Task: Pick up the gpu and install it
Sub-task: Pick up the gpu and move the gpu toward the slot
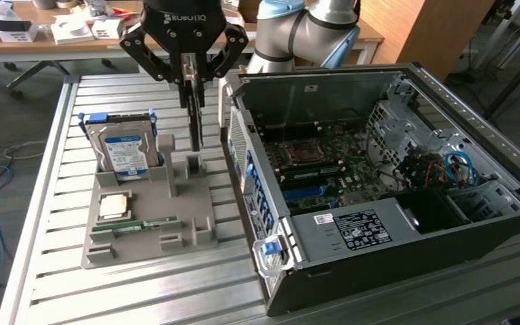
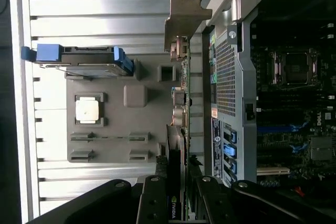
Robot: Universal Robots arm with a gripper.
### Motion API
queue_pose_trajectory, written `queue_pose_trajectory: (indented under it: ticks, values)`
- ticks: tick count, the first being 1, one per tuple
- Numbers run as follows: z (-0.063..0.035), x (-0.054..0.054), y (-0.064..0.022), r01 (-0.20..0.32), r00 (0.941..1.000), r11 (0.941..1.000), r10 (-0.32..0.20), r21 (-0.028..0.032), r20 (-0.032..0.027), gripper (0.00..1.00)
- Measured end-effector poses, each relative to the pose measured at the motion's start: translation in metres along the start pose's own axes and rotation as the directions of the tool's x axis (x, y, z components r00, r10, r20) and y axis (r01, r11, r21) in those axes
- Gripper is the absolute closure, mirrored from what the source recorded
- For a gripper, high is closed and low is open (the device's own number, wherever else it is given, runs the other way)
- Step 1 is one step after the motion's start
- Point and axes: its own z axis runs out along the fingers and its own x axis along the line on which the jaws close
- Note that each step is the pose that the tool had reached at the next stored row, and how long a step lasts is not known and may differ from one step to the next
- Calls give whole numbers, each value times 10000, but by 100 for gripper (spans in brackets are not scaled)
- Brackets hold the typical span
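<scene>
A slatted metal surface (image 1: 152,284) fills the middle of the room, with loose cables on the floor beside it. On it sits a grey holder tray (image 1: 143,196), and just beside that, on the exterior view's right, an open computer case (image 1: 332,277).

The pincer (image 1: 191,80) hangs over the tray and pinches the graphics card (image 1: 194,122) by its upper end, one finger on each flat face. The card hangs edge-down, its lower end right at the tray's posts. I cannot tell whether it is clear of them. In the wrist view the card (image 2: 176,145) runs out from the pincer (image 2: 177,182) to its pale metal bracket (image 2: 184,14), close along the wall of the case.

The grip is at one end, so I think the long free part could swing or twist. The bracket could then catch the case rim or meet its slot crooked. A thin card held by its faces might also slip.

By my count there is one graphics card, one hard drive (image 1: 124,149) standing upright, one square chip (image 1: 116,205), one memory stick (image 1: 138,225), one tray, one case and one pincer.
</scene>
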Motion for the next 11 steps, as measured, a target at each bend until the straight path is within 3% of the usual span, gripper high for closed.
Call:
queue_pose_trajectory:
  ticks: [11]
  values:
    - [-3,-16,1,2,10000,10000,-2,2,-2,74]
